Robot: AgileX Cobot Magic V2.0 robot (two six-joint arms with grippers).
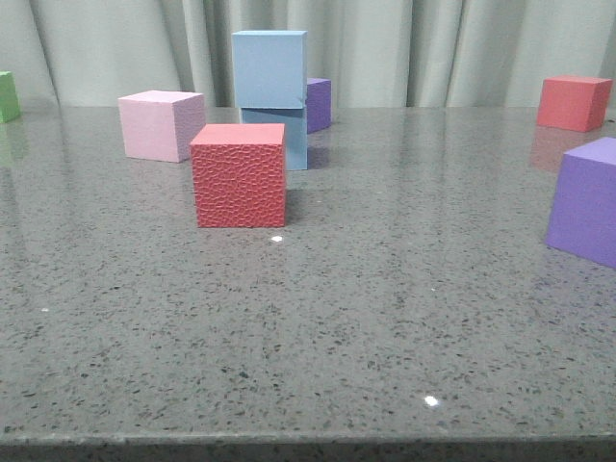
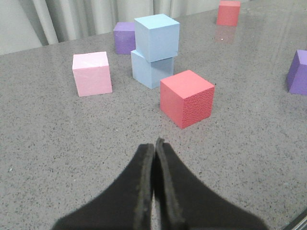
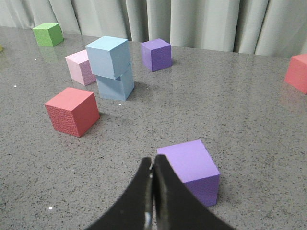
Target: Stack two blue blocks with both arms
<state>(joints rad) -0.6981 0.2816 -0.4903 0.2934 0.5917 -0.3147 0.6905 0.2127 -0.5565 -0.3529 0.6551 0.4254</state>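
Observation:
Two blue blocks stand stacked behind the red cube point(image 1: 240, 174): the upper blue block point(image 1: 269, 68) rests, slightly twisted, on the lower blue block point(image 1: 289, 137), whose front the red cube partly hides. Both wrist views show the stack whole: upper blue block point(image 2: 157, 37) on lower blue block point(image 2: 151, 70), and upper blue block point(image 3: 108, 56) on lower blue block point(image 3: 115, 86). My left gripper point(image 2: 155, 143) is shut and holds nothing, well short of the red cube point(image 2: 187, 97). My right gripper point(image 3: 152, 162) is shut and holds nothing, beside a purple cube point(image 3: 192, 168). No gripper appears in the front view.
A pink cube point(image 1: 161, 124) sits left of the stack and a purple cube point(image 1: 319, 103) behind it. A green cube point(image 1: 8, 95) is at the far left, another red cube point(image 1: 574, 102) at the far right, and a large purple cube point(image 1: 587, 200) near the right edge.

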